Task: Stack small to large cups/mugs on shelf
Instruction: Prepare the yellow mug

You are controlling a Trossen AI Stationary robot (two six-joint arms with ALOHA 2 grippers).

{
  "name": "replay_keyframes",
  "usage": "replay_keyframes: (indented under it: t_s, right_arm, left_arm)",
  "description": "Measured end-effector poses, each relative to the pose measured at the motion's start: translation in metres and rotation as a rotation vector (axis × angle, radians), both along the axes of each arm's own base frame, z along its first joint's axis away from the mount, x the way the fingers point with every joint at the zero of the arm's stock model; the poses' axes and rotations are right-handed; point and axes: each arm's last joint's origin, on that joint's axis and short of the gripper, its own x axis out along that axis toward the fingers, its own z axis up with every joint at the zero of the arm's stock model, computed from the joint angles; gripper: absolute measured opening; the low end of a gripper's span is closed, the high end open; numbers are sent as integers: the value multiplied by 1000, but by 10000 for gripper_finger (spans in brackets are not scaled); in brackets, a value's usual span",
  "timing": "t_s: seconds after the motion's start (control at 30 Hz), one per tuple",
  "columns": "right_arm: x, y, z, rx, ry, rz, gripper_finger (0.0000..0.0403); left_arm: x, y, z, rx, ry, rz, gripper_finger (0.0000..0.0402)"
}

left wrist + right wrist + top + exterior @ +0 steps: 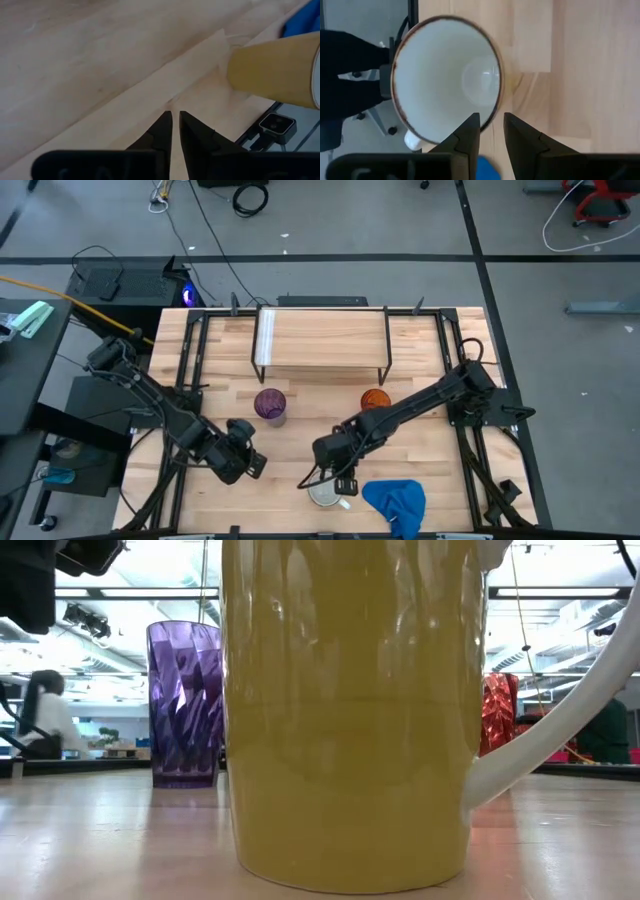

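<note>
1. Right tool [491, 131]: hanging over mug [445, 80] rim near bench [300, 395] front edge, fingers parted narrowly, gripping nothing.
2. Left tool [175, 131]: waiting nearby, fingers nearly pressed together.
3. Risking: straddling rim poorly, tipping mug.
4. Tumbler [270, 404], orange cup [375, 399]: standing before shelf [322, 338].

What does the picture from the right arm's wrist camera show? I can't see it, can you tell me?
The right gripper hangs over a mug, seen from above, white inside with a brown rim, and its dark fingers stand a little apart with the mug's rim between them. The mug stands on the wooden tabletop, and a bit of blue cloth peeks between the fingers.
</note>
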Motion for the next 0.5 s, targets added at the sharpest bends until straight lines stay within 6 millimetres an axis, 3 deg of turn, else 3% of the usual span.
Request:
replay_keyframes:
  t_s: [0.2, 0.5]
  right_arm:
    - [2, 0, -1, -8, -14, -12, 94]
    - [9, 2, -23, -25, 33, -20, 90]
  left_arm:
    - [0, 0, 0, 0, -1, 0, 44]
    - [0, 0, 0, -3, 0, 5, 37]
